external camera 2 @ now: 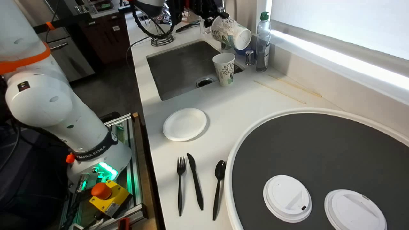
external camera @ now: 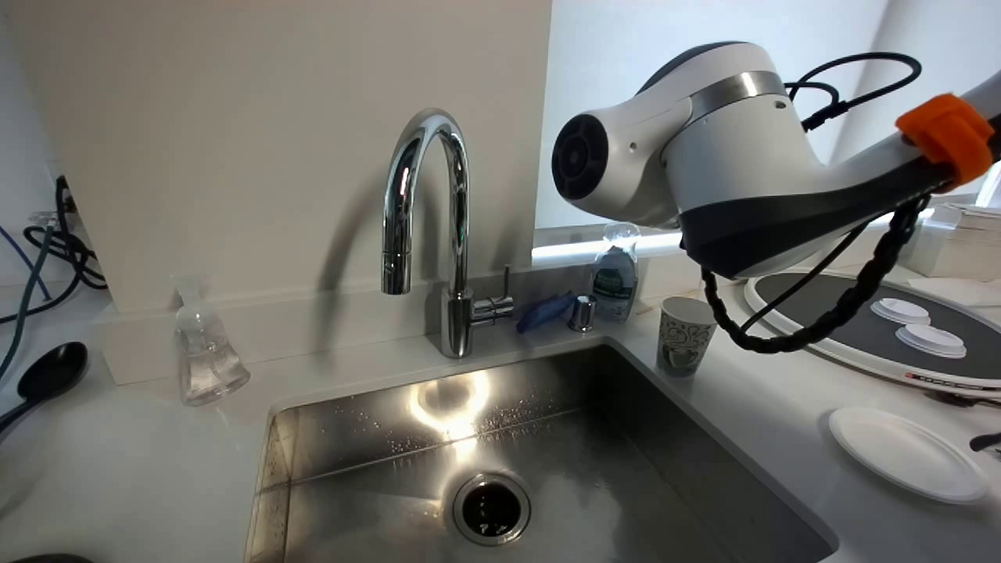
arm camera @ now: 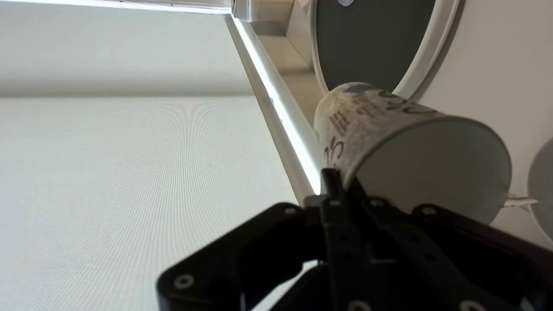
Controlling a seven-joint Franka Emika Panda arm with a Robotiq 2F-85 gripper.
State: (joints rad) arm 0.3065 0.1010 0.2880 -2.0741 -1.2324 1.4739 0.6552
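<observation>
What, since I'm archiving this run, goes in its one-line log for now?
Gripper: shut on paper cup, rim grip | pose: tilted | other cup: upright, beside sink | plate: on counter

I read "FRANKA EMIKA" on the black band [external camera 2: 93, 153] at my arm's base [external camera 2: 119, 156], well apart from my hand [arm camera: 344, 183]; print on the cup [arm camera: 371, 119] I pinch and the bottle [external camera 2: 262, 44] near it is illegible.
</observation>
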